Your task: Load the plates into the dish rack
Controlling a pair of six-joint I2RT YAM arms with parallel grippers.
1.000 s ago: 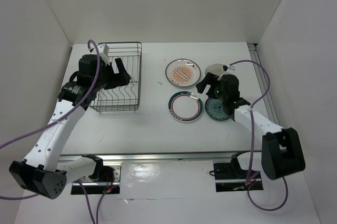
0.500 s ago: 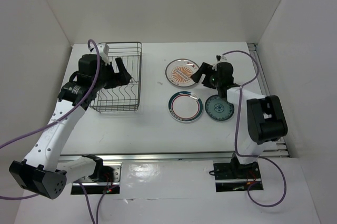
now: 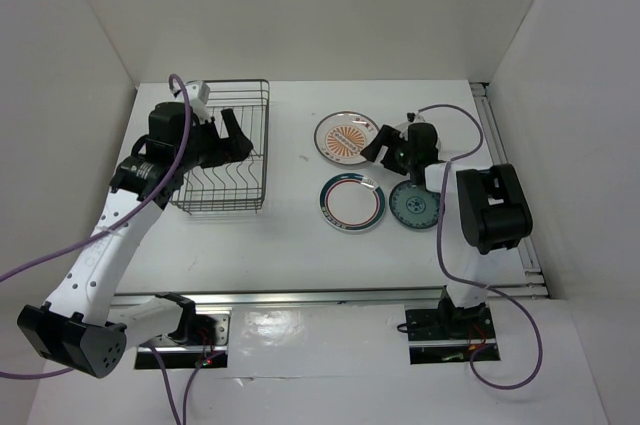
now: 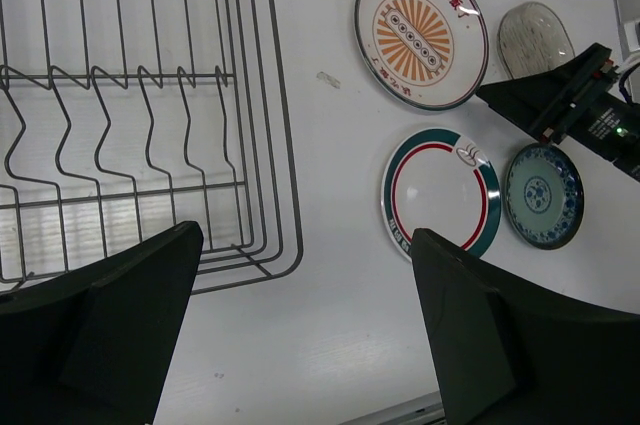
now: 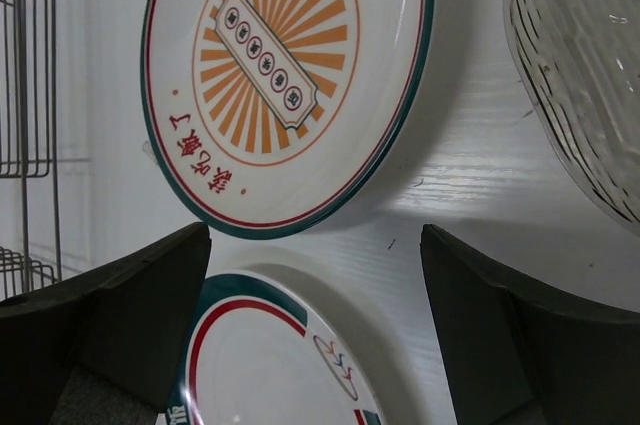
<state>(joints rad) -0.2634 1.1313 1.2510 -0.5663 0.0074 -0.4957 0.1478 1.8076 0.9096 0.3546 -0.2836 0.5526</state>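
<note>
Over on the left of the desk, the dish rack stands with its prongs bare, and the left fingers hang above its right-hand edge, spread wide, gripping nothing. All four plates lie flat on the desk to the rack's right: orange sunburst plate and grey plate at the back, ringed plate and teal plate nearer. Down low, the right fingers gape wide at the sunburst plate's near rim, just beside the grey one, nothing held.
</note>
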